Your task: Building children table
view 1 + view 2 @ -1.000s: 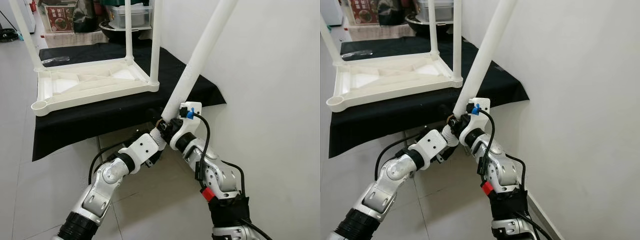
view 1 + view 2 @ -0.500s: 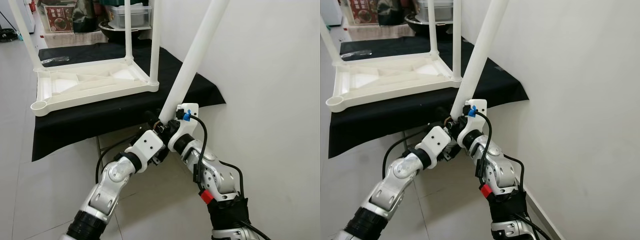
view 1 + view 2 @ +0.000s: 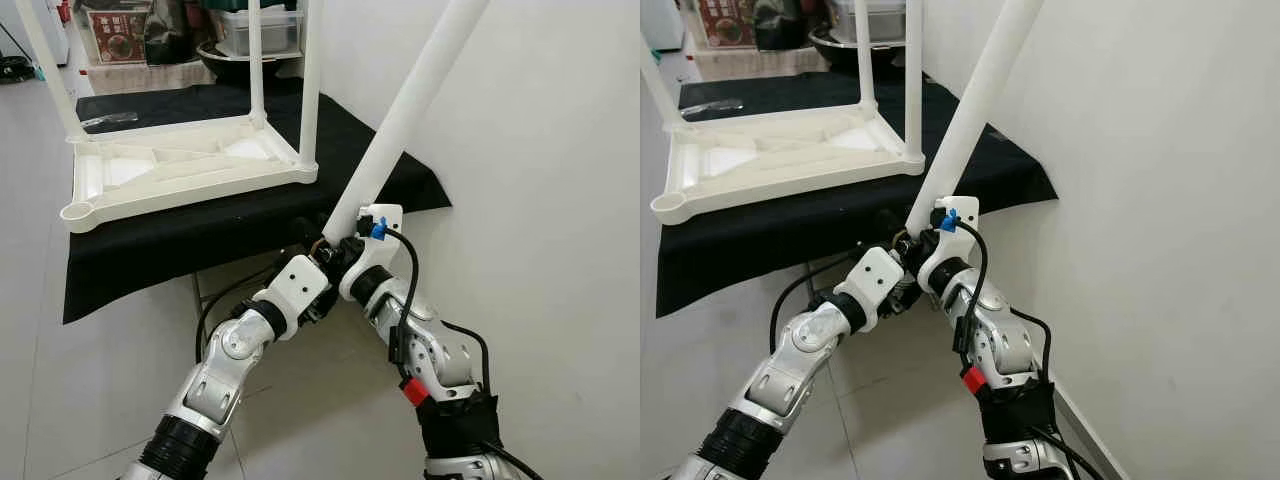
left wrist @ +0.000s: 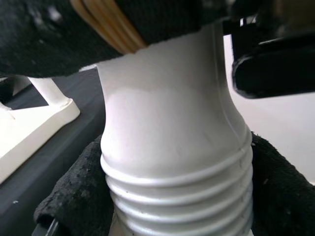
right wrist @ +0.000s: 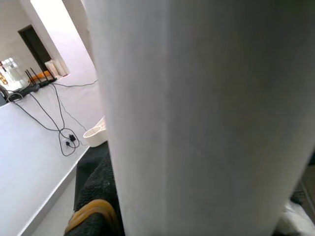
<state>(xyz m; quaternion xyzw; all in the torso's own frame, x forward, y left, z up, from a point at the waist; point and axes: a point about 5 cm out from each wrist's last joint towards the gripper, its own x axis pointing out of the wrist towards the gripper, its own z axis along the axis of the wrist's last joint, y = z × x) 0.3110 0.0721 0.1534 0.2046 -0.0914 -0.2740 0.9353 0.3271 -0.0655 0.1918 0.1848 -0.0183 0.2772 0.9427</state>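
Both end effectors, left (image 3: 322, 262) and right (image 3: 338, 250), clamped on base of loose table leg (image 3: 400, 120), angled up beside upturned table frame (image 3: 180, 170) on black-draped tabletop (image 3: 200, 225).

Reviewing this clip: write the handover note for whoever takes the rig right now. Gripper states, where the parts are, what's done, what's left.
Right gripper: shut on the loose table leg, near its lower end; the leg slants up along the wall.
Left gripper: at the leg's threaded end; whether it grips, I cannot tell.
Tabletop: upside down on the black cloth.
Done: three legs stand in their corners.
Left: the near left corner socket is empty; the held leg probably goes there.
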